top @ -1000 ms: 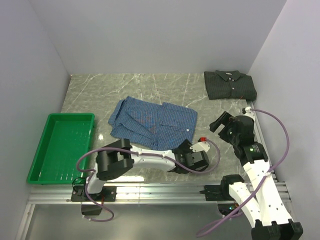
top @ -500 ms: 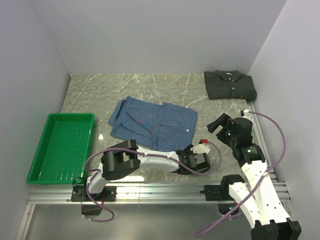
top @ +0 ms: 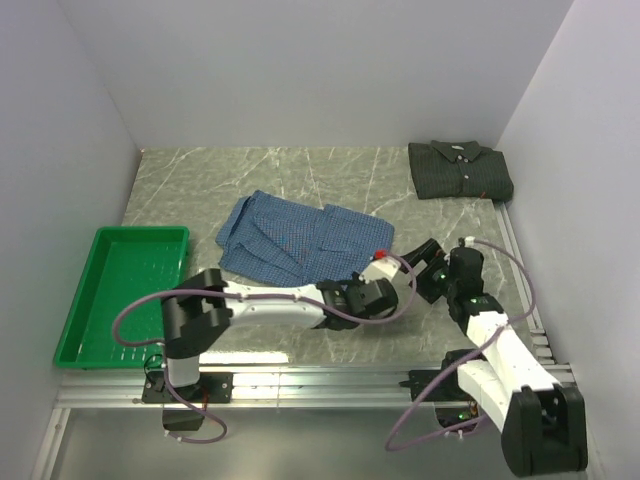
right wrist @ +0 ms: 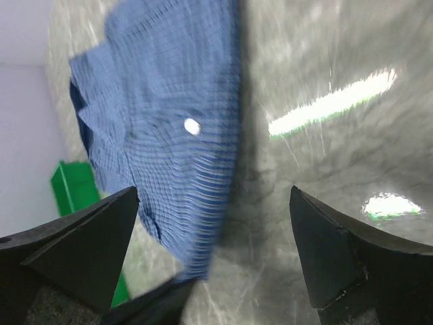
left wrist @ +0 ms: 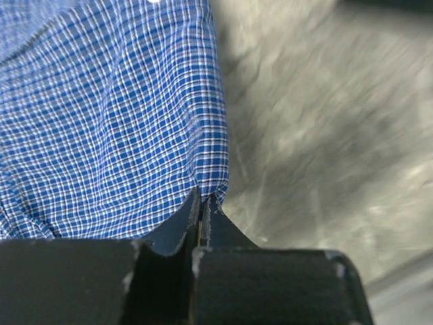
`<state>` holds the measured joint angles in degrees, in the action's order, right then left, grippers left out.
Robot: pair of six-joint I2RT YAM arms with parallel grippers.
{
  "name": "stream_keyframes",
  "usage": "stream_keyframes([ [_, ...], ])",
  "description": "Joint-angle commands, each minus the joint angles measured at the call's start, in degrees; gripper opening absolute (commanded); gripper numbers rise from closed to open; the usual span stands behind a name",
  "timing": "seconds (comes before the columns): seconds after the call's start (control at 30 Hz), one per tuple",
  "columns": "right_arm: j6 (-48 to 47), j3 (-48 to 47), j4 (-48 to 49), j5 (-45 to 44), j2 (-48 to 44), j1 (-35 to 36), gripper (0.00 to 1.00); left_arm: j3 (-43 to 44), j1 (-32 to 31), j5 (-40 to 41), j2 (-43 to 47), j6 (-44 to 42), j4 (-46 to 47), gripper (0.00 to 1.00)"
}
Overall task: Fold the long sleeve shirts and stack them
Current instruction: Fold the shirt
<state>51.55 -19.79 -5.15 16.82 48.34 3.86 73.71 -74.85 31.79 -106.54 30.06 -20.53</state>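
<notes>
The blue checked long sleeve shirt [top: 300, 235] lies half-folded in the middle of the table. My left gripper [top: 352, 286] is at its near right corner. In the left wrist view the jaws [left wrist: 203, 204] are shut on that corner of the checked cloth [left wrist: 115, 115]. My right gripper [top: 426, 268] hangs open just right of the shirt's right edge. In the right wrist view its fingers [right wrist: 81, 237] stand wide apart over the shirt's edge [right wrist: 162, 122] and bare table. The dark long sleeve shirt [top: 460, 170] lies folded at the back right corner.
A green plastic tray [top: 120, 290] sits at the near left and shows in the right wrist view [right wrist: 67, 186]. White walls close the table on the left, back and right. The left arm lies low across the table's front, its dark gripper showing at the bottom of the right wrist view [right wrist: 155, 308].
My left gripper has shut on the blue shirt's near right corner and shifted left and back. The right gripper has swung down and left toward the shirt's right edge, staying open.
</notes>
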Motion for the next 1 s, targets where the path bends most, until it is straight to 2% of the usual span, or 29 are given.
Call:
stream_keyframes([
  [0.0,4.3,2.6,13.6,6.4,4.6,-0.3,1.00,-1.5,0.8,-4.4,4.7,3.2,5.0,0.00],
  [0.13,5.7,2.7,22.1,11.4,11.6,-0.3,1.00,-1.6,1.1,-5.9,5.6,3.6,5.3,0.00],
  [0.23,7.4,3.8,28.0,11.9,16.2,-0.3,1.00,-1.5,1.2,-6.0,5.6,3.7,5.3,0.01],
  [0.4,8.6,3.8,32.7,12.6,24.6,0.5,1.00,-1.2,1.3,-6.7,5.9,4.6,5.2,0.00],
  [0.7,13.0,3.9,46.7,12.7,38.4,4.8,0.88,-0.5,1.8,-10.9,6.3,5.3,6.6,0.01],
  [0.8,12.7,3.0,47.0,11.8,41.3,5.3,0.80,-0.5,1.9,-11.7,6.3,5.4,6.9,0.01],
  [0.9,12.8,3.4,48.6,11.0,42.4,5.3,0.63,0.2,1.9,-12.7,5.9,5.7,6.9,0.01],
  [0.97,12.6,3.2,48.4,10.6,42.5,5.3,0.55,0.8,1.9,-13.6,5.7,5.9,7.1,0.03],
])
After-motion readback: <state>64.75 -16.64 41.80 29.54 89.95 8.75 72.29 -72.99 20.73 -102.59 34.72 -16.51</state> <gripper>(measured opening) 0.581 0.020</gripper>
